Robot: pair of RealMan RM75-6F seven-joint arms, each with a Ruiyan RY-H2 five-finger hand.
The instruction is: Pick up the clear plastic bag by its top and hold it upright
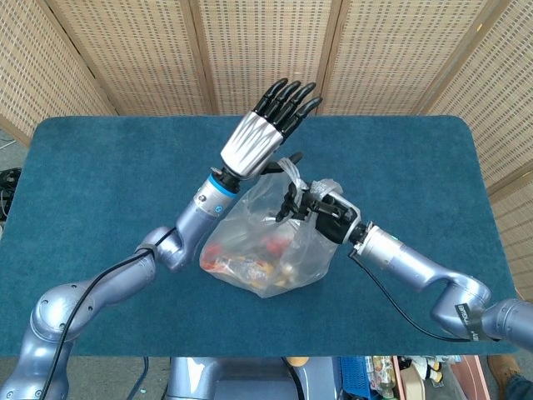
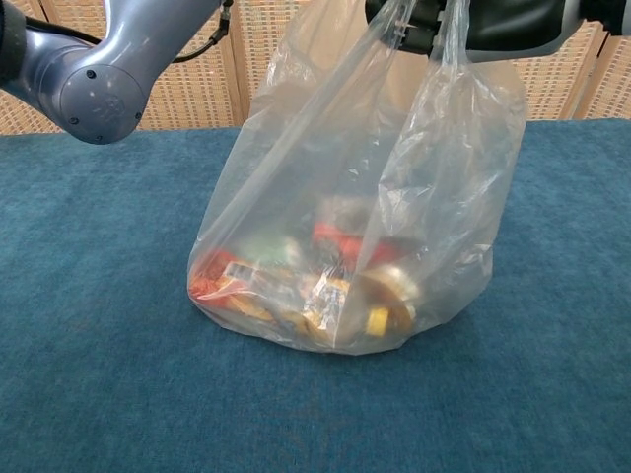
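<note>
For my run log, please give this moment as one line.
right hand: grips bag top | left hand: open, raised | clear plastic bag: upright, bottom on table

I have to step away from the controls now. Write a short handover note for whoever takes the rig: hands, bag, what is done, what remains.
Right hand: grips the gathered top of the clear plastic bag.
Left hand: holds nothing, fingers straight and apart, raised above the bag's far side.
Bag: top pulled up, so it stands upright, but its bottom with the wrapped snacks seems to rest on the blue table.
Done: top grasped, bag upright.
Left: raise it clear of the table and hold it steady.
</note>
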